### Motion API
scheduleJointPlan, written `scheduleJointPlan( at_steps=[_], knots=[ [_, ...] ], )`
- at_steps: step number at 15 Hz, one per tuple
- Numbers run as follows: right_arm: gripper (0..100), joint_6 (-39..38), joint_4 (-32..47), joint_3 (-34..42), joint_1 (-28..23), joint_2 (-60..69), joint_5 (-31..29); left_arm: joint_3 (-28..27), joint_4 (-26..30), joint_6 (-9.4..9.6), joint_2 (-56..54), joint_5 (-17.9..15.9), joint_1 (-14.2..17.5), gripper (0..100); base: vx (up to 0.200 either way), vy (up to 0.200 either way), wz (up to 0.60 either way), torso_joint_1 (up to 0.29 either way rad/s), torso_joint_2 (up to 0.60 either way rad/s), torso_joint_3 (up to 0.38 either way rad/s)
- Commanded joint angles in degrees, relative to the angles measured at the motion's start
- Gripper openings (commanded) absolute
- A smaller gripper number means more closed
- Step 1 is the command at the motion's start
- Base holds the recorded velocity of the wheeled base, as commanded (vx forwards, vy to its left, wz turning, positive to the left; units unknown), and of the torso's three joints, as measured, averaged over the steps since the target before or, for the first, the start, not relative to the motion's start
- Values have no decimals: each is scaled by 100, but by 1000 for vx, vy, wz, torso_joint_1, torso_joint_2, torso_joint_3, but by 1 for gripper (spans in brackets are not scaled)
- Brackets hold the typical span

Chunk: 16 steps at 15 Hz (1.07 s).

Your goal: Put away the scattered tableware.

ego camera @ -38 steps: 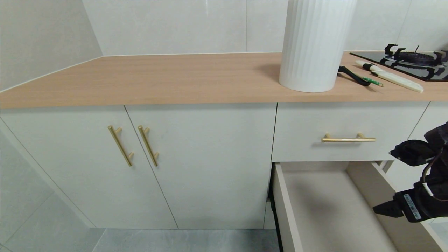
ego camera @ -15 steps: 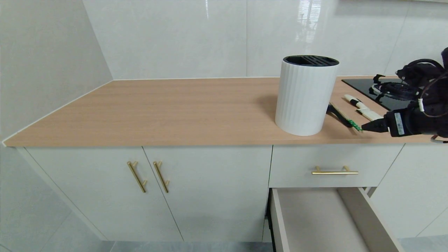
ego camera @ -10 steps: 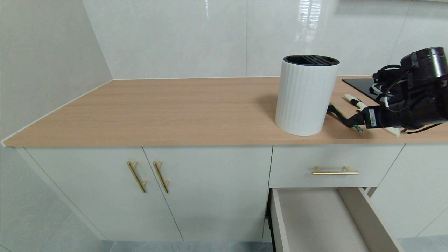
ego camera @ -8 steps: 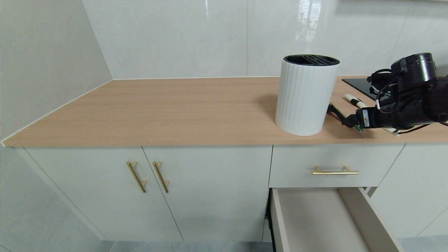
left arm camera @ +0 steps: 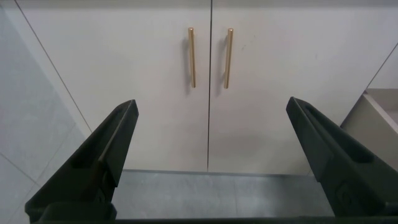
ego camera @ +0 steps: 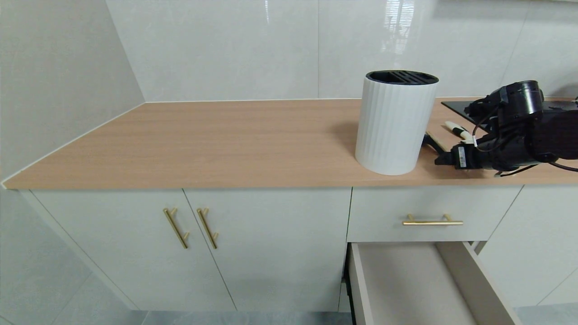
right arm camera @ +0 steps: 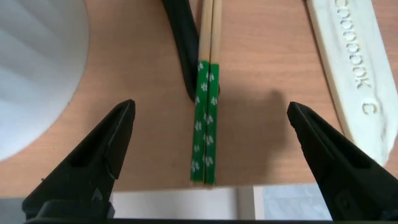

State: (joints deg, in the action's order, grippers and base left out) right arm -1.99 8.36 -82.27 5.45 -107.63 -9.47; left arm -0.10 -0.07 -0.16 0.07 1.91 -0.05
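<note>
My right gripper [right arm camera: 209,109] hangs low over the countertop [right arm camera: 267,149], jaws spread wide, holding nothing. The pair of chopsticks [right arm camera: 206,152] lies flat right between the jaws, green-patterned ends toward me, sticks side by side and touching. A black utensil handle [right arm camera: 181,56] sits just beside them. The white ribbed knife block [right arm camera: 31,68] is past one jaw, a cream sheathed knife [right arm camera: 348,81] near the other. The chopsticks are probably light, stiff, thin and slick, so they may roll or split apart. Best pinch across both at the green section. My left gripper [left arm camera: 211,102] is also spread and empty, facing the cabinet doors [left arm camera: 280,74].
</note>
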Motion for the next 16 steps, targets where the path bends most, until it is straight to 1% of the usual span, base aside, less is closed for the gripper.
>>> scheduleJointPlan(
  at_steps=[1,2,6,12,14,16],
  knots=[
    [100,-3,-1,1,0,-39,-2,1,-1,-2,1,2,-4,100,0,0,0,0,0,0],
    [0,-3,-1,10,9,-47,-2,1,-1,-2,1,2,5,100,0,0,0,0,0,0],
    [0,5,-1,10,9,-56,-2,1,-1,-2,1,2,5,100,0,0,0,0,0,0],
    [0,-3,51,80,9,260,-11,1,-1,-2,1,2,5,100,0,0,0,0,0,0],
    [0,-109,43,185,0,550,-20,1,-1,-2,1,2,5,100,0,0,0,0,0,0],
    [0,-346,43,449,0,1183,-11,1,-1,-2,1,2,5,100,0,0,0,0,0,0]
  ],
)
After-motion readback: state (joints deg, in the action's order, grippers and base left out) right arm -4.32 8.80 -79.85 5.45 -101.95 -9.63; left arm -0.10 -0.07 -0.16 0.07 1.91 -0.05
